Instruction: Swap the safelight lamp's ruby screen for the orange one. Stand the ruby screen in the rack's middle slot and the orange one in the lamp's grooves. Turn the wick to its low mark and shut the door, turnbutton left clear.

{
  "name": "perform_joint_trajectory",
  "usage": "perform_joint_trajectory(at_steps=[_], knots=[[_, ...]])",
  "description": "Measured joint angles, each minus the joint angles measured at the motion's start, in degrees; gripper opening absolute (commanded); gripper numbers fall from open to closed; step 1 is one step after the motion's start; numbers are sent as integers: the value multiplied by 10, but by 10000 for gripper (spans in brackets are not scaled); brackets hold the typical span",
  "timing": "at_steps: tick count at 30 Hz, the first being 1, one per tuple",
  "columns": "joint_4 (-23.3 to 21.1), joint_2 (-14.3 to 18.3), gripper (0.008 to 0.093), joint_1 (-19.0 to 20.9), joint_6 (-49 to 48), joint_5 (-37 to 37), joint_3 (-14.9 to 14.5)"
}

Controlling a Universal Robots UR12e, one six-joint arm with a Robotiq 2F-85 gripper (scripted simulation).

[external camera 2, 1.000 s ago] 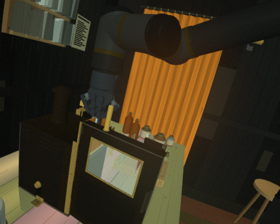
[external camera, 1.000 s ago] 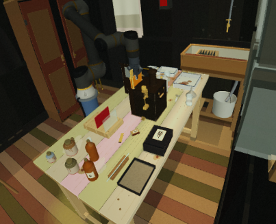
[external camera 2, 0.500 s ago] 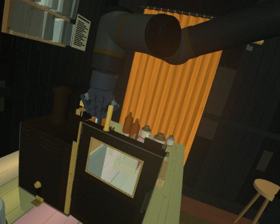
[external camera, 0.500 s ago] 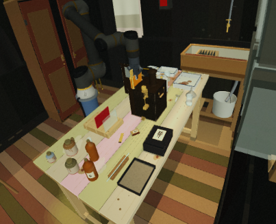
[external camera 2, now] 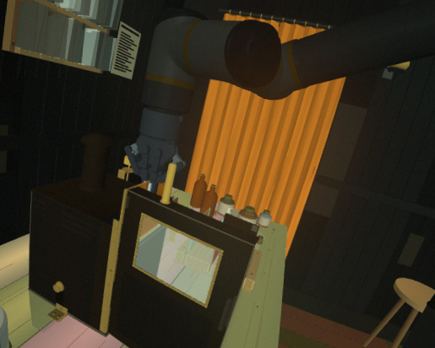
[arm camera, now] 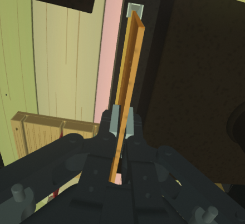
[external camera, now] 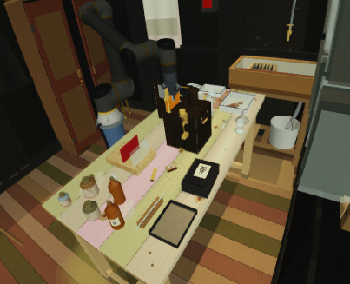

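Note:
Much of the orange screen (arm camera: 129, 76) still stands up above the slot between the black lamp body (external camera: 187, 118) and its open door (external camera 2: 183, 270), its broad face showing. I hold its top edge in my closed gripper (arm camera: 121, 124), directly above the lamp (external camera 2: 151, 181). The ruby screen (external camera: 129, 148) stands upright in the wooden rack (external camera: 130, 157) on the table left of the lamp, beside a clear pane. The door's window (external camera 2: 177, 258) looks clear. A small round knob (external camera 2: 58, 286) sits low on the lamp's side.
Behind the lamp, trays (external camera: 237, 101) and a white flask (external camera: 241, 123) sit on the far end of the table. Several bottles and jars (external camera: 100, 199), a black box (external camera: 200, 177), a framed tray (external camera: 173, 222) and small wooden pieces occupy the near end. A chimney (external camera 2: 95, 162) rises beside my gripper.

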Motion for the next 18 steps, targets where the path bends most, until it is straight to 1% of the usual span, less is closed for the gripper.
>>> perform_joint_trajectory(at_steps=[11,18], knots=[[22,10,80,3,3,-5,-14],[23,11,80,3,4,-6,-14]])
